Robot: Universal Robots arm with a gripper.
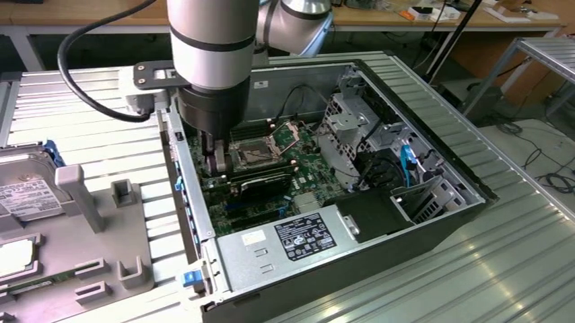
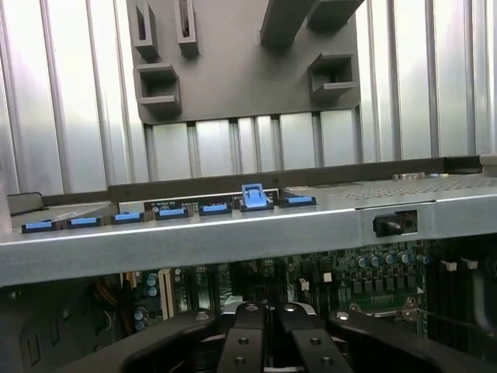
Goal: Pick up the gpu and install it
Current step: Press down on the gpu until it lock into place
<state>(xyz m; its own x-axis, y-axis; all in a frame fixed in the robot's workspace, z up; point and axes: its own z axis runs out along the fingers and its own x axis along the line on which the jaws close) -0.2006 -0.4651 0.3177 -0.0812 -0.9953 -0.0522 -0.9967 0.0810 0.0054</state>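
One grey holder tray (image 1: 99, 222) lies at the lower left of the exterior view on the ribbed metal desk (image 1: 81, 101), with a hard drive (image 1: 23, 195) at the far left edge. Left of centre, the arm (image 1: 211, 47) reaches straight down into the open computer case (image 1: 269, 259), its fingers (image 1: 214, 158) pressed together just inside the case's left wall. Directly right of the fingertips, in the middle of the frame, the gpu (image 1: 265, 183) sits as a dark card lying across the green motherboard (image 1: 301, 138); the fingers do not pinch its end. Further right stands the drive cage (image 1: 351, 128), and the silver power supply lies along the case's near side. The step in hand appears to be installation: the card looks placed at its slot. The next move calls for even downward pressure, keeping the card square to the slot.
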